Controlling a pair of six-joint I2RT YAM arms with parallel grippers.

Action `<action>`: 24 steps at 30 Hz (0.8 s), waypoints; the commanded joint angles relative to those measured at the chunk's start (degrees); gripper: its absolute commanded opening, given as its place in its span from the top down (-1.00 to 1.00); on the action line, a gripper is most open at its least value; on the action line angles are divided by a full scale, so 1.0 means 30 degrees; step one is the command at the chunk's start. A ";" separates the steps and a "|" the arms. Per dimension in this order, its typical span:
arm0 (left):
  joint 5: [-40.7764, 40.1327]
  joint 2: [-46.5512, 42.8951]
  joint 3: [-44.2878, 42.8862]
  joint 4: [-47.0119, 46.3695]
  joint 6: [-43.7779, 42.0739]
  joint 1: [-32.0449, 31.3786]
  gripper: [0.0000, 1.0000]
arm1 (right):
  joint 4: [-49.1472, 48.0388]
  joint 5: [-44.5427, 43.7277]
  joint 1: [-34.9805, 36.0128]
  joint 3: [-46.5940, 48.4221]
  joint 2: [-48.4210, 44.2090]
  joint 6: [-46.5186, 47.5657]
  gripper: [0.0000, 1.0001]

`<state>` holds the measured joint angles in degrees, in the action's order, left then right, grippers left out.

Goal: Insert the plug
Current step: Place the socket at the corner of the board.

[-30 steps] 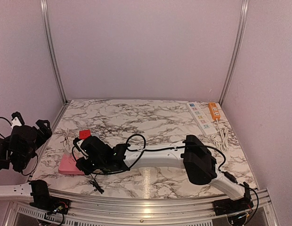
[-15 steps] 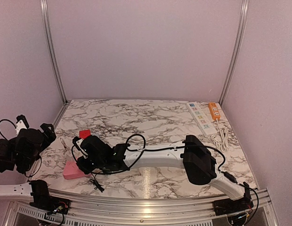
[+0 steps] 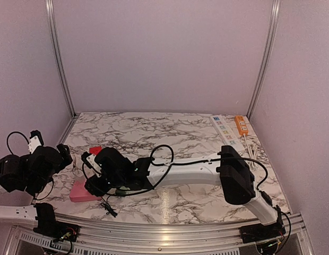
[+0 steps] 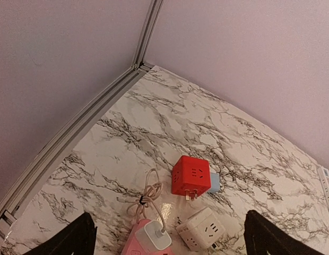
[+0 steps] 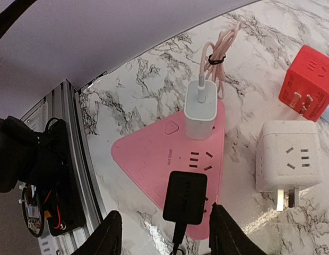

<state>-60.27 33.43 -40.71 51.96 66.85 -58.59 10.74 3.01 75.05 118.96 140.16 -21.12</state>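
From above, my right arm reaches across the marble counter [image 3: 180,133] to the lower left of the frame. My right end effector [image 3: 94,183] is over the pink strip [image 3: 79,192]. My left end effector [image 3: 50,149] hangs at the left edge, off the counter's side. A white strip [image 3: 225,133] and an orange strip [image 3: 240,125] lie at the upper right.

In my left wrist view, my fingers stand wide apart in the bottom corners, holding nothing. Between them are a red cube [image 4: 190,176], a white cube [image 4: 200,228] and a white charger [image 4: 156,237].

In my right wrist view, the black plug [image 5: 185,196] sits on the pink strip's lower corner. My fingers are partly spread on either side of it, and the left one is clearly apart from it.
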 commanded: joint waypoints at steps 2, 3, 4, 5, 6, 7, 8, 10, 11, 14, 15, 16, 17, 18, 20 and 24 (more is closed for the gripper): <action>0.1505 0.1384 0.0216 -0.0477 -0.1534 0.0074 -0.98 | -0.0999 0.0037 0.0090 -0.3518 -0.4693 0.1177 -0.07; 0.1921 0.1643 0.0273 -0.0776 -0.1888 0.0058 -0.98 | -0.1090 -0.0198 0.0092 -0.4377 -0.5136 0.1335 -0.08; 0.2365 0.1939 0.0332 -0.1129 -0.2291 0.0041 -0.98 | -0.1186 -0.0462 0.0070 -0.5283 -0.6018 0.1502 -0.08; 0.2864 0.2244 0.0478 -0.1499 -0.2660 0.0046 -0.98 | -0.1304 -0.0818 0.0023 -0.6143 -0.6666 0.1640 -0.08; 0.3369 0.2564 0.0599 -0.1893 -0.2981 0.0047 -0.98 | -0.1410 -0.0902 -0.0045 -0.7100 -0.7351 0.1737 -0.09; 0.3879 0.2897 0.0779 -0.2330 -0.3464 0.0025 -0.98 | -0.1526 -0.1513 -0.0163 -0.7993 -0.7997 0.1808 -0.09; 0.4378 0.3268 0.0911 -0.2824 -0.3930 0.0004 -0.98 | -0.1632 -0.1783 -0.0295 -0.8877 -0.8590 0.1795 -0.09; 0.5252 0.3978 0.1142 -0.3361 -0.4513 -0.0066 -0.98 | -0.1771 -0.2117 -0.0762 -1.0574 -0.9771 0.1561 -0.09; 0.5645 0.4362 0.1194 -0.3484 -0.4666 -0.0095 -0.98 | -0.1883 -0.2189 -0.1066 -1.1481 -1.0423 0.1383 -0.09; 0.6604 0.5356 0.1175 -0.3512 -0.4812 -0.0180 -0.98 | -0.2611 -0.2671 -0.1830 -1.4017 -1.2325 0.0883 -0.08; 0.6927 0.5600 0.1162 -0.3521 -0.4832 -0.0187 -0.98 | -0.2837 -0.2840 -0.1990 -1.4680 -1.2878 0.0808 -0.08; 0.7213 0.5829 0.1212 -0.3504 -0.4787 -0.0188 -0.98 | -0.2983 -0.3008 -0.2109 -1.5265 -1.3397 0.0755 -0.08; 0.7428 0.6044 0.1244 -0.3509 -0.4752 -0.0188 -0.98 | -0.3096 -0.3182 -0.2193 -1.5722 -1.3814 0.0719 -0.08; 0.7528 0.6276 0.1269 -0.3506 -0.4722 -0.0188 -0.98 | -0.3235 -0.3292 -0.2266 -1.6080 -1.4184 0.0681 -0.08; 0.7552 0.6733 0.1322 -0.3564 -0.4601 -0.0188 -0.97 | -0.3393 -0.3399 -0.2344 -1.6695 -1.4689 0.0680 -0.08; 0.8126 0.7670 0.1232 -0.4335 -0.4644 -0.0188 -0.83 | -0.3405 -0.3400 -0.2345 -1.7087 -1.4975 0.0613 -0.07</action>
<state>-38.37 54.24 -37.43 41.52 53.58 -58.94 3.46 -6.09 67.64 67.85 97.12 -18.44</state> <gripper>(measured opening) 0.943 0.538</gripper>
